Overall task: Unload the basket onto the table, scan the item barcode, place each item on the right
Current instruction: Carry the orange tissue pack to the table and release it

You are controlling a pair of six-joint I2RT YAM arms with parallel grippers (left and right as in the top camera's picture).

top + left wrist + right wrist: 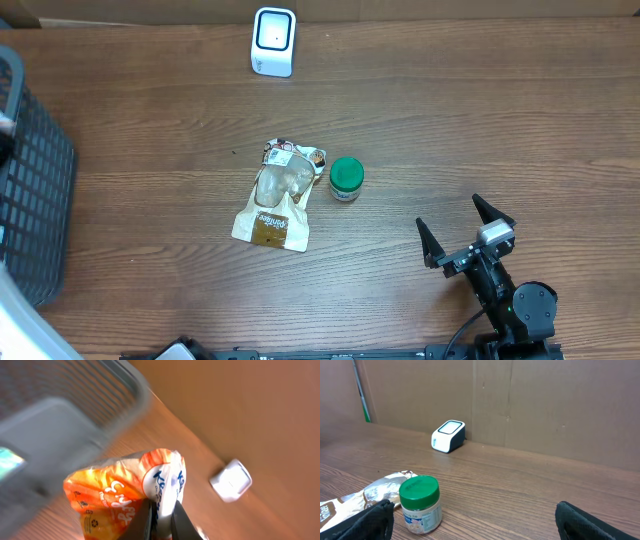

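**Inspector:** State of the left end effector (pixel 162 507)?

**Onlooker:** Clenched. Its two dark fingers (pixel 142 521) pinch the lower edge of an orange snack bag (pixel 120 497), which has a white round label with blue lettering. The bag stands up from the fingers, crumpled and bulging.

**Inspector:** Where is that bag in relation to the rest?

**Onlooker:** From the left wrist camera it sits in front of the grey mesh basket (pixel 65 415), which is blurred behind it. The white scanner (pixel 230 480) is well apart from the bag, farther along the bench (pixel 480 110) by the brown wall. I cannot tell which face carries the barcode.

**Inspector:** And the right end effector (pixel 448 210)?

**Onlooker:** Released, with its jaws spread wide and nothing between them. It sits low at the near right of the bench, facing the scanner across the wood.

**Inspector:** Other items on the bench?

**Onlooker:** A small jar with a green lid (pixel 346 180) stands upright near the middle. Just beside it, on its left as seen from above, a tan and silver pouch (pixel 275 195) lies flat. Both are apart from the right end effector. The basket occupies the far left edge, and the scanner stands at the back edge with its window facing up.
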